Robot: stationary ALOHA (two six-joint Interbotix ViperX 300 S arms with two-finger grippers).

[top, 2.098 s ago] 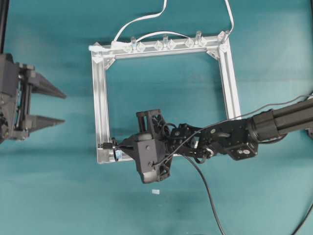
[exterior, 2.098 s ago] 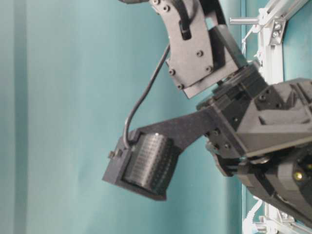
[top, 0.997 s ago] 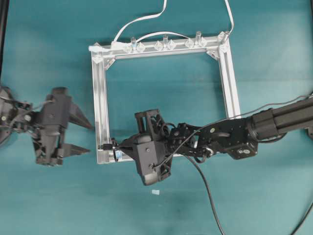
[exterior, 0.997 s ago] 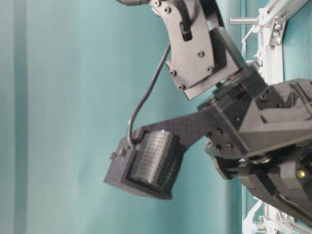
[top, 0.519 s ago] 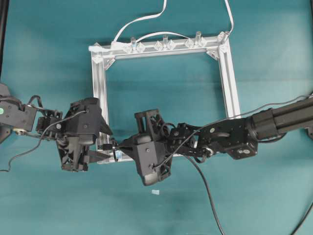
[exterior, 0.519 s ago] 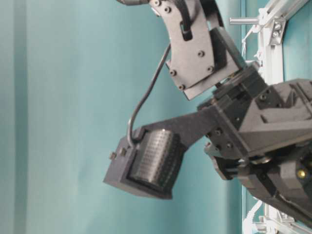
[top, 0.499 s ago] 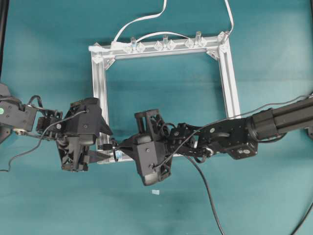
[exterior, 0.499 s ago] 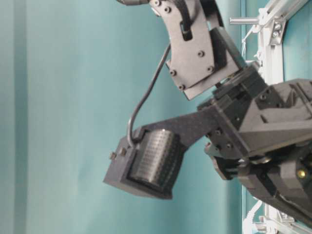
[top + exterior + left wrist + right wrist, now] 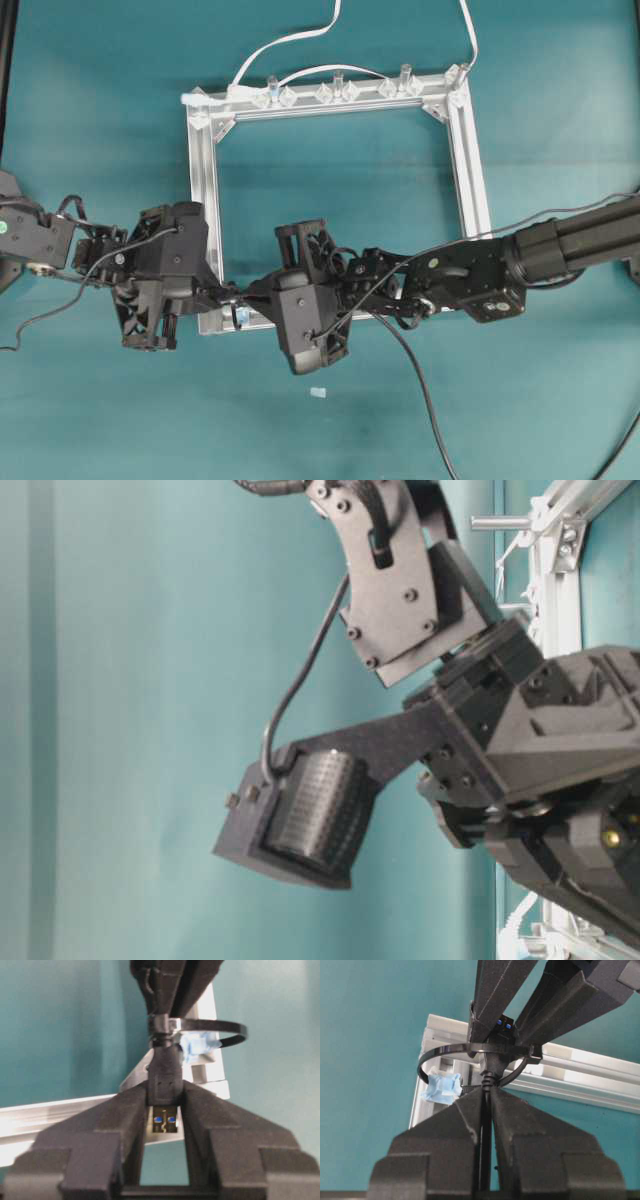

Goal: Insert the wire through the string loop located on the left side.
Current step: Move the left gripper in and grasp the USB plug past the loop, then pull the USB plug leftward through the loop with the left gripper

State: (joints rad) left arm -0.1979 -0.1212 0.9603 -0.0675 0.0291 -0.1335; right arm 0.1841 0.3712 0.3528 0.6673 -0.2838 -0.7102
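One wire (image 9: 163, 1077) plug seemingly points leftward through loop (image 9: 215, 1035).

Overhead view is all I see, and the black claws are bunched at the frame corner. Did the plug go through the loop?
Observer: Yes, the long thin black wire pokes its flat metal plug through the thin dark string loop.
Child: Who's holding it?
Observer: The left claw presses the plug from both sides.
Child: And the other claw?
Observer: The right claw is shut on the wire behind the loop, beside a pale blue tab.
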